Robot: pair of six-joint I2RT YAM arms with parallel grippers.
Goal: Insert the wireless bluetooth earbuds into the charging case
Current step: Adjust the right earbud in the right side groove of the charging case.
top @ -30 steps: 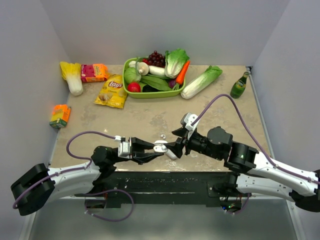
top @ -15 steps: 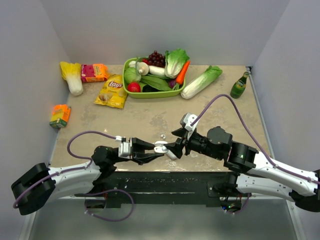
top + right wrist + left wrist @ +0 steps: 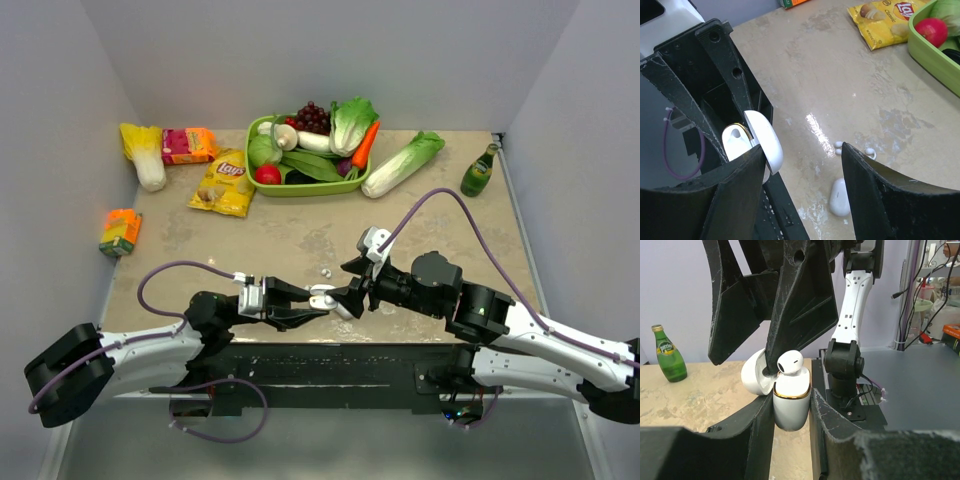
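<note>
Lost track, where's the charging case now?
Top view, near the table's front edge at centre: the charging case stands clamped in the left gripper, the right gripper beside its open lid.

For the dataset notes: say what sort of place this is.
Probably a robotics lab test cell, not a kitchen. Plain grey panels box in a tabletop, robot arms are bolted at its edge, and the green tray of vegetables looks like props. Cluttered shelves with cables show beyond.
</note>
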